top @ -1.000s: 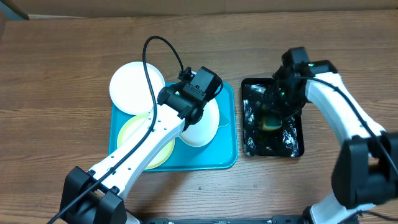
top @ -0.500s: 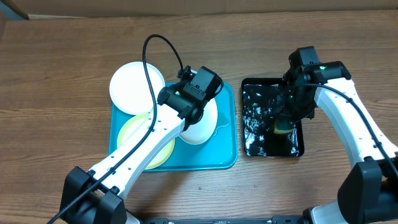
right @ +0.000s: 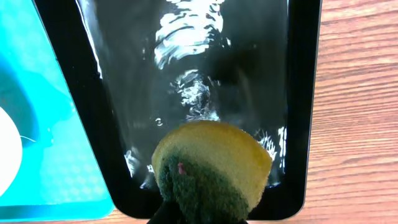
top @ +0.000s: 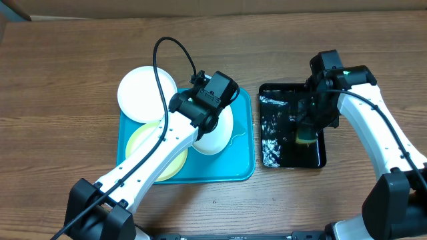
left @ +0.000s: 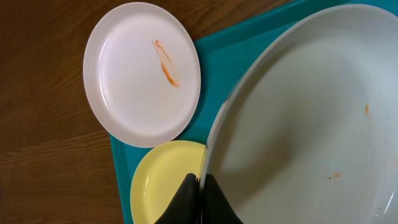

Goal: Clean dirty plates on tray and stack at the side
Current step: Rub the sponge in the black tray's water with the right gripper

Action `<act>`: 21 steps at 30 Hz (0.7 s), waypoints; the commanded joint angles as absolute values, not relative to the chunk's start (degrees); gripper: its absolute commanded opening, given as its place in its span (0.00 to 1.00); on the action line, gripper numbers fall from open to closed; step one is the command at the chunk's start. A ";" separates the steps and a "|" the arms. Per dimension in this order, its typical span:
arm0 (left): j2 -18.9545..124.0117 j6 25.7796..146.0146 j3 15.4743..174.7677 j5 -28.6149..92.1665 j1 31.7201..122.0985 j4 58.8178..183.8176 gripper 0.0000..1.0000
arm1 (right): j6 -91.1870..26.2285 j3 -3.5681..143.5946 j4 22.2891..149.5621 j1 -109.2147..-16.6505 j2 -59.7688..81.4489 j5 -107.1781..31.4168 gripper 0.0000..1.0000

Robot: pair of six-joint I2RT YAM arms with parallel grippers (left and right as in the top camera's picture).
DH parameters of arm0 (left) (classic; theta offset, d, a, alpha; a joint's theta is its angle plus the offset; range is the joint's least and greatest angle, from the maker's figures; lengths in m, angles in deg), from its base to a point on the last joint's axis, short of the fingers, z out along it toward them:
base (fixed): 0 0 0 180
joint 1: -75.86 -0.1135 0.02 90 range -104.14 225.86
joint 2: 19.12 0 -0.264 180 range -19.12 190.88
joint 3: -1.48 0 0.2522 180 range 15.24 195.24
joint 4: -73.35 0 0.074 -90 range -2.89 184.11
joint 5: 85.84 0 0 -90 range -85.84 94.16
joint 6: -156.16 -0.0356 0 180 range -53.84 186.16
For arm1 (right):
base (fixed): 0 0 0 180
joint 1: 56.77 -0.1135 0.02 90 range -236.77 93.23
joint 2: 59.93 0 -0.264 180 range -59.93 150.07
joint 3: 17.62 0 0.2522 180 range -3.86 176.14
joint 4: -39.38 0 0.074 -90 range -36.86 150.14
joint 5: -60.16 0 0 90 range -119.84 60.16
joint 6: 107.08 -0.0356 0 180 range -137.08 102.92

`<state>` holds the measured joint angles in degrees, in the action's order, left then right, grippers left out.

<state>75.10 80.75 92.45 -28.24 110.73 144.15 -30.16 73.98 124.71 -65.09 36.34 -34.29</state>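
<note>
Left gripper (left: pixel 200 198) is clamped on the rim of a white plate (left: pixel 298 124), which is tilted over the cyan tray (top: pixel 243 170). Right gripper (top: pixel 308 127) is closed on a sponge (right: pixel 211 165) over the wet black tray (top: pixel 283 150), right of the cyan tray. Smeared white plate (top: pixel 141 93) overhangs the cyan tray's far-left corner. Yellow-green plate (top: pixel 143 143) lies near-left in the cyan tray.

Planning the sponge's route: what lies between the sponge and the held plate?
Overhead shows glossy floor of the black tray, then bare floor of the blue tray.
</note>
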 commanded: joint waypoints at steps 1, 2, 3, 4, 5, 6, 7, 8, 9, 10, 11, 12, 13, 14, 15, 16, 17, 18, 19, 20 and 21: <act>75.69 81.21 92.28 -28.90 110.71 143.82 0.04 | -30.60 74.85 124.38 -65.02 35.55 -33.91 0.04; 75.69 81.21 92.28 -28.75 110.71 143.84 0.04 | -30.62 74.85 124.71 -65.02 35.55 -33.89 0.04; 75.69 81.19 92.28 -28.64 110.71 143.82 0.04 | -30.75 74.85 125.02 -65.02 35.55 -33.96 0.04; 75.69 81.19 92.28 -28.57 110.71 143.71 0.04 | -32.59 74.85 125.04 -65.02 35.55 -33.96 0.04; 75.71 81.19 92.28 -28.35 110.71 143.58 0.04 | -34.66 74.85 124.32 -65.04 35.55 -34.61 0.04; 75.69 81.17 92.28 -28.13 110.71 143.43 0.04 | -34.69 74.83 123.53 -65.11 35.55 -35.09 0.04; 75.69 81.14 92.28 -27.83 110.71 143.34 0.04 | -33.94 74.75 123.01 -65.22 35.55 -34.57 0.04; 75.69 81.17 92.28 -27.76 110.71 143.29 0.04 | -33.22 74.72 122.90 -65.22 35.55 -33.52 0.04; 75.71 81.17 92.28 -27.76 110.71 143.36 0.04 | -33.59 74.72 122.83 -65.22 35.55 -33.35 0.04; 75.71 81.17 92.28 -27.70 110.71 143.43 0.04 | -33.83 74.61 122.39 -65.11 35.55 -34.31 0.04; 75.69 81.17 92.28 -27.35 110.71 143.49 0.04 | -33.07 74.40 121.98 -65.11 35.55 -35.53 0.04; 75.71 81.19 92.28 -26.89 110.71 143.60 0.04 | -31.98 74.35 122.24 -65.15 35.55 -35.47 0.04; 75.69 81.17 92.28 -26.28 110.71 143.62 0.04 | -31.93 74.33 122.74 -65.17 35.55 -35.01 0.04; 75.71 81.17 92.28 -25.66 110.71 143.62 0.04 | -32.02 74.22 123.12 -65.13 35.55 -35.03 0.04; 75.69 81.17 92.28 -24.92 110.71 143.62 0.04 | -32.11 74.07 123.33 -64.98 35.55 -35.05 0.04; 75.69 81.17 92.28 -24.53 110.71 143.60 0.04 | -32.09 73.94 123.31 -64.98 35.55 -35.05 0.04; 75.69 81.17 92.28 -24.29 110.71 143.56 0.04 | -32.09 73.72 123.29 -64.98 35.55 -35.05 0.04; 75.71 81.17 92.28 -24.29 110.71 143.56 0.04 | -32.06 73.59 123.38 -64.98 35.55 -35.05 0.04; 75.69 81.14 92.28 -24.31 110.69 143.58 0.04 | -32.02 73.37 123.46 -64.98 35.55 -35.07 0.04; 75.69 81.10 92.28 -24.29 110.65 143.62 0.04 | -31.93 73.32 123.73 -64.98 35.55 -35.18 0.04; 75.69 80.95 92.28 -24.29 110.60 143.64 0.04 | -31.15 73.32 123.99 -64.98 35.55 -35.99 0.04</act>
<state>75.10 80.75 92.45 -25.14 110.73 143.71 -32.28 73.81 123.57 -65.09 36.34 -34.55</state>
